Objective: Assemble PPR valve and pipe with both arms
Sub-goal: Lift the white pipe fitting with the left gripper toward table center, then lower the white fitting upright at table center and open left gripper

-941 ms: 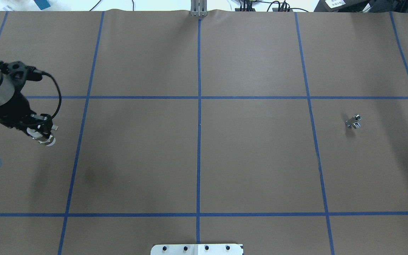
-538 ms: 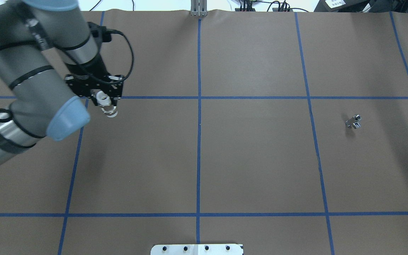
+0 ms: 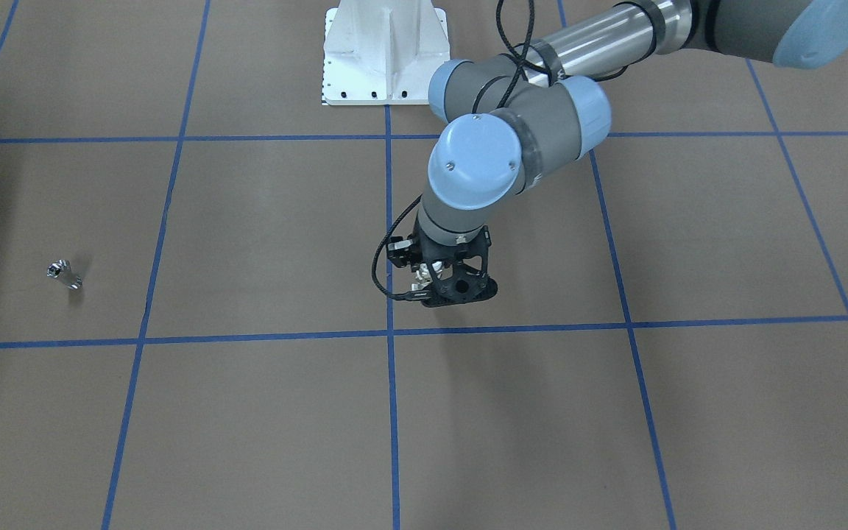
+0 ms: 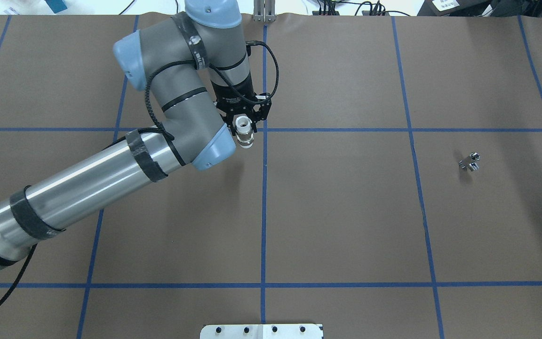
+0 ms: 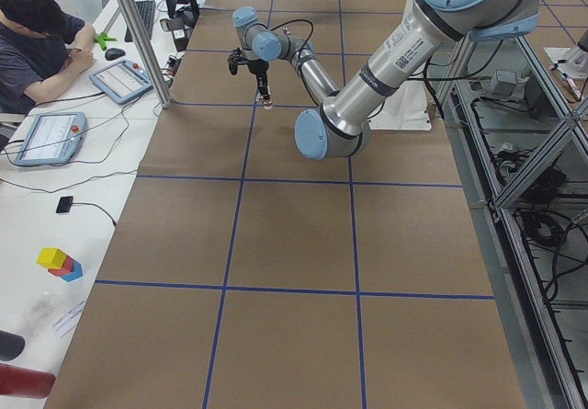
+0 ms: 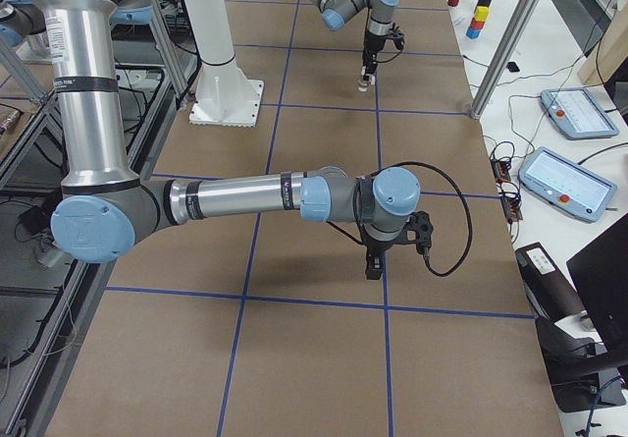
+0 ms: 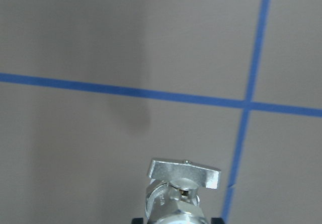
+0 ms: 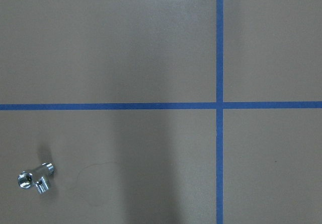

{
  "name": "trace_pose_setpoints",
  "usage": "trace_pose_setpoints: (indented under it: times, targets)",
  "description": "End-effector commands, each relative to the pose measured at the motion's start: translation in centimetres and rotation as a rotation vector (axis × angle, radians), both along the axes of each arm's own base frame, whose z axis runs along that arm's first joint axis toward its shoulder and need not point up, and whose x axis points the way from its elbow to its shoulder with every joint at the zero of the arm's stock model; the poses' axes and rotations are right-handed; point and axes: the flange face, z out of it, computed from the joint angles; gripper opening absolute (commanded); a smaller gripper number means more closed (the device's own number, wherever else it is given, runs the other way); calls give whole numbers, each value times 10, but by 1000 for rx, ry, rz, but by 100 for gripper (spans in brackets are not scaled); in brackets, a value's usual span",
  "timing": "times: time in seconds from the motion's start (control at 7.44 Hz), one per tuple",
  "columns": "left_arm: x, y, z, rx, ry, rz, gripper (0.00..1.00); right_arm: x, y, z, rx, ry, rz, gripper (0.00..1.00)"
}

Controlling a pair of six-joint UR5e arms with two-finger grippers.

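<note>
From the front-facing camera, the black two-finger left gripper [image 3: 454, 285] hung over the brown paper-covered table [image 3: 247, 412], just beside the centre blue tape line [image 3: 390, 221]. The tiny shiny chrome pipe [image 3: 63, 274] lay on the table, well apart, on the robot's right side.

From overhead, the jaws were closed narrowly on the PPR valve [image 4: 244, 135], a small fitting with a white plastic ring and a metallic middle.

From the left end, the valve pointed down, clear of the paper.

From the right end, the black right gripper [image 6: 376, 258] hovered low over the table; whether its jaws were open could not be told.

The left wrist camera showed the valve's flat tab. The right wrist camera showed the pipe lying alone.
</note>
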Motion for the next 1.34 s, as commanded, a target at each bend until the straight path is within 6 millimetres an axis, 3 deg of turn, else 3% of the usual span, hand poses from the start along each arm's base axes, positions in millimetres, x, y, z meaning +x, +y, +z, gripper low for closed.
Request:
trace_pose_setpoints:
  times: [0.0,0.67,0.81,0.94,1.08,1.21]
  targets:
    - [40,15,-5,-8,-12,28,0,0,0,3,-6,0,0,100]
    - [56,22,1,25,-19,25,4,0,-1,3,-9,-2,1,100]
    - [58,23,3,26,-18,28,32,0,-2,3,-9,0,1,100]
    - [59,25,1,37,-5,30,77,0,-2,3,-9,0,1,100]
    - [62,28,3,48,6,36,100,0,-3,2,-7,0,1,100]
    - [62,28,2,51,10,36,100,0,-3,2,-6,0,0,100]
